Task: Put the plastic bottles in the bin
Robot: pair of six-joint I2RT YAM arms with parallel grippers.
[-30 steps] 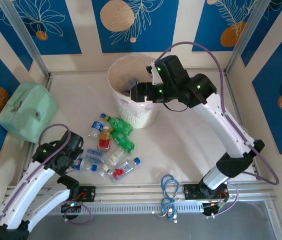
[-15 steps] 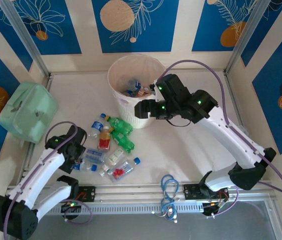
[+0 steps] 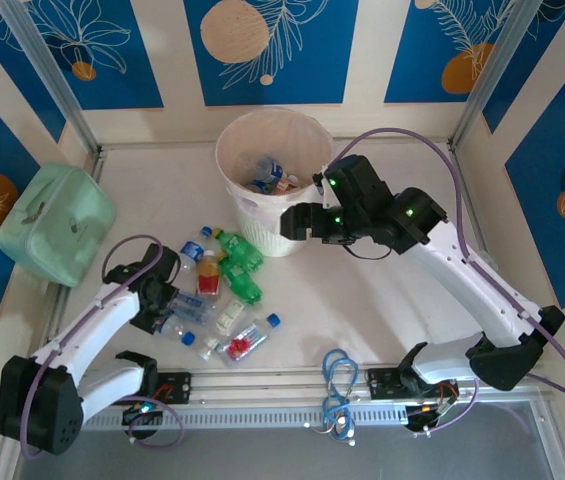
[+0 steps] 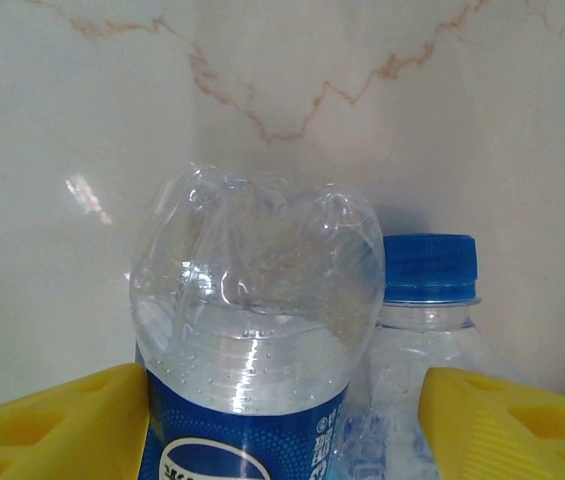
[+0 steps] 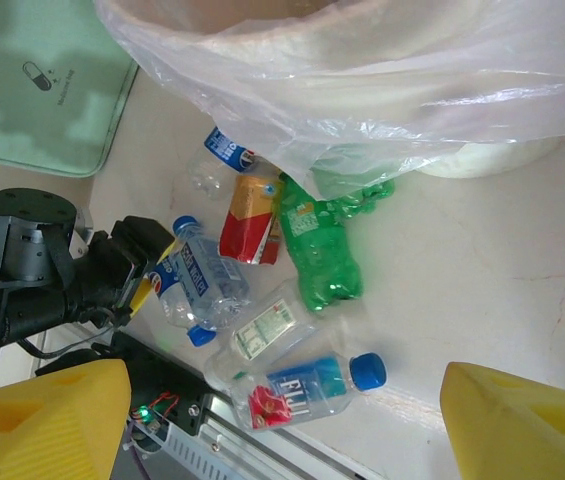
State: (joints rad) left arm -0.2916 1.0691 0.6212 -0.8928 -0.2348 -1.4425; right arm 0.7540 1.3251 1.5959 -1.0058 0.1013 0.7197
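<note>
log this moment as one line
left gripper: open, astride blue-label bottle | right gripper: open, empty, beside bin | bin: some bottles inside | table: bottle pile not yet binned

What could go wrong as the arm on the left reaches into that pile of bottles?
1. The left gripper has two bottles between its fingers, the blue-label bottle and a blue-capped bottle. Closing may pinch both, or squirt one out.
2. The open right gripper hangs beside the bin, near its loose liner bag. It might snag the bag or block the drop.
</note>
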